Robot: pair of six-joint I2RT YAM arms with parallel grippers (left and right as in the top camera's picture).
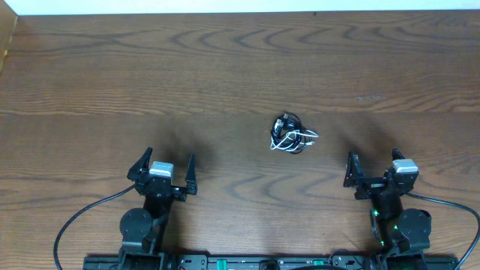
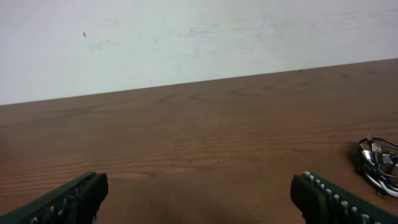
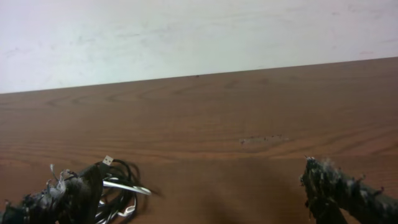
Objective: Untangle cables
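The cables (image 1: 291,135) lie as one small wad of black and white cord on the wooden table (image 1: 225,67), a little right of the middle. My left gripper (image 1: 169,155) is open near the front edge, well to the left of the wad. In the left wrist view the cables (image 2: 379,163) sit at the far right edge, outside the open left gripper (image 2: 199,186). My right gripper (image 1: 373,154) is open too, at the front right of the wad. In the right wrist view the cables (image 3: 121,186), with a small plug end sticking up, lie partly behind my left finger, beside the open right gripper (image 3: 202,174).
A pale wall (image 3: 199,37) rises behind the table's far edge. Thick black wires (image 1: 82,214) run from the arm bases along the front edge. A worn scuff (image 3: 261,139) marks the wood ahead of the right gripper.
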